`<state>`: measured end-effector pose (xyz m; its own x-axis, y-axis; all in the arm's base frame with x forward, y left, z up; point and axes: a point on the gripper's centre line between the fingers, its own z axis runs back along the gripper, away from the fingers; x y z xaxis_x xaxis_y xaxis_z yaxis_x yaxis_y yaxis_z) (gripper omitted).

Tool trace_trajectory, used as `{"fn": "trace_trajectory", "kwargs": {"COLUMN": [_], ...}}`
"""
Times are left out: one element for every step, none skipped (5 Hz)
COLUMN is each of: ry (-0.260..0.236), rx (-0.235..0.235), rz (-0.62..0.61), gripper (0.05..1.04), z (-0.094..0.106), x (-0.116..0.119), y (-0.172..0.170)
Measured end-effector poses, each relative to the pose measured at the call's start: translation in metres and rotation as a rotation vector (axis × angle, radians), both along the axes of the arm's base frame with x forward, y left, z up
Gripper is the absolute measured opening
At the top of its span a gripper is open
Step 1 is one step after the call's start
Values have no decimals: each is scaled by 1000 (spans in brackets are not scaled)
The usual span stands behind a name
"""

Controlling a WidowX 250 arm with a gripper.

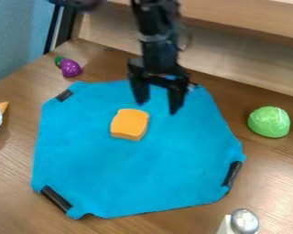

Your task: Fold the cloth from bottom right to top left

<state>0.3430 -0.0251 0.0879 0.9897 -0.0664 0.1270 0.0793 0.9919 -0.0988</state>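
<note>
Cloth (143, 169) lies spread over the middle of the frame, on the wooden counter (14, 201), about as wide as it is deep, so no long axis stands out. The fold looks still to be made. Over its upper part hangs the tool (157, 108), at the end of the one arm (159, 52), which comes in from the top edge. The tool's fingers (138, 87) point down and stand well apart, with nothing between them; how high they hang over the cloth I cannot tell.

The coming move turns on the bottom right corner. From the tool it lies down and to the right, across most of the cloth, by a black strip (233, 174). The top left corner, where it should end up, is to the left of the tool and seems the nearer of the two. So I would judge the first step to be a reach toward the lower right, then a grip on the edge there and a diagonal carry up and left. The crease would run roughly from lower left to upper right.

An orange block (129, 124) rests on the cloth just below and left of the tool, near that path. It could get covered or pushed as the cloth comes over.
</note>
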Motion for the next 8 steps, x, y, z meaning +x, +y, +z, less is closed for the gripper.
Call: {"fn": "trace_trajectory", "kwargs": {"ry": [-4, -6, 2, 20, 41, 54, 62, 56], "rx": [7, 5, 8, 16, 20, 38, 52, 62], "rz": [-68, -120, -167, -169, -168, -151, -141, -122], "gripper": [1001, 1001, 1001, 1001, 1001, 1001, 971, 699], "z": [-4, -11, -20, -31, -45, -53, -58, -59], "x": [1, 0, -6, -10, -13, -13, -12, -11], "y": [-40, -79, -112, -124, -134, -133, -132, -130]}}
